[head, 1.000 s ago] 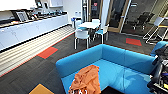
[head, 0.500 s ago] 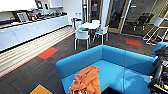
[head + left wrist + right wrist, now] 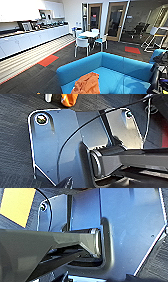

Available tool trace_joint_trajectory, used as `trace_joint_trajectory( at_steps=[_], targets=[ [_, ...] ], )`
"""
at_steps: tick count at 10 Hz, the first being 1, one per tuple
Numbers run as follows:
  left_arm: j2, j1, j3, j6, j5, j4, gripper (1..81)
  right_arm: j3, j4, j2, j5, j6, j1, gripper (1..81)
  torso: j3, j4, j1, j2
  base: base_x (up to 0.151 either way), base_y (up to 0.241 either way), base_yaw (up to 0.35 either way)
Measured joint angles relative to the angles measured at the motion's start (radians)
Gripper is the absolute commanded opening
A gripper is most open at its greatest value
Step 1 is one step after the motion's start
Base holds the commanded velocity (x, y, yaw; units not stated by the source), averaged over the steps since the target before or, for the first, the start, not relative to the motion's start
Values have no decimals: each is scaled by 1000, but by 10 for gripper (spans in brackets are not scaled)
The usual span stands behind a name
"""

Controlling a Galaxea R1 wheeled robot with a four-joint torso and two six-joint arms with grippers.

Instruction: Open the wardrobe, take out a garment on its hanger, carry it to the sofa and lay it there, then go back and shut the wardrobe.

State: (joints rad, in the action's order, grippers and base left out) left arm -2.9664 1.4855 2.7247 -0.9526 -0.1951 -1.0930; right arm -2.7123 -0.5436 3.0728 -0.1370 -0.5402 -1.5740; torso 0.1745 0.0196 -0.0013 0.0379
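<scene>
- An orange garment point(image 3: 86, 84) lies crumpled on the seat of the blue sofa point(image 3: 117, 65), near its front edge, in an office kitchen area with white chairs point(image 3: 82, 44) round a small table point(image 3: 89, 34).
- The hanger cannot be made out among the folds.
- The heap appears soft, light and limp; it would likely sag and slide if pinched by the cloth alone, so the hanger's hook, once found, seems the surer place to hold.
- Whether either gripper stands wide or narrow cannot be told; neither appears to carry anything.
- A scrap of orange point(image 3: 69, 99) shows in the left wrist view above dark carpet point(image 3: 15, 144).
</scene>
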Motion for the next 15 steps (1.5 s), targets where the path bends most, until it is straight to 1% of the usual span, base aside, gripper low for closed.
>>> trace_joint_trajectory(
  at_steps=[2,11,15],
  targets=[
    [-9,9,-1,13,6,0,811,0,0,0,2,0,-2,811,-3,0,0,0,0,0,0],
    [-6,9,15,13,16,0,811,-6,0,5,3,0,-2,811,-4,0,0,0,0,0,0],
    [-6,8,15,14,16,0,811,-9,0,7,4,0,-2,811,-4,0,0,0,0,0,221]
  ],
)
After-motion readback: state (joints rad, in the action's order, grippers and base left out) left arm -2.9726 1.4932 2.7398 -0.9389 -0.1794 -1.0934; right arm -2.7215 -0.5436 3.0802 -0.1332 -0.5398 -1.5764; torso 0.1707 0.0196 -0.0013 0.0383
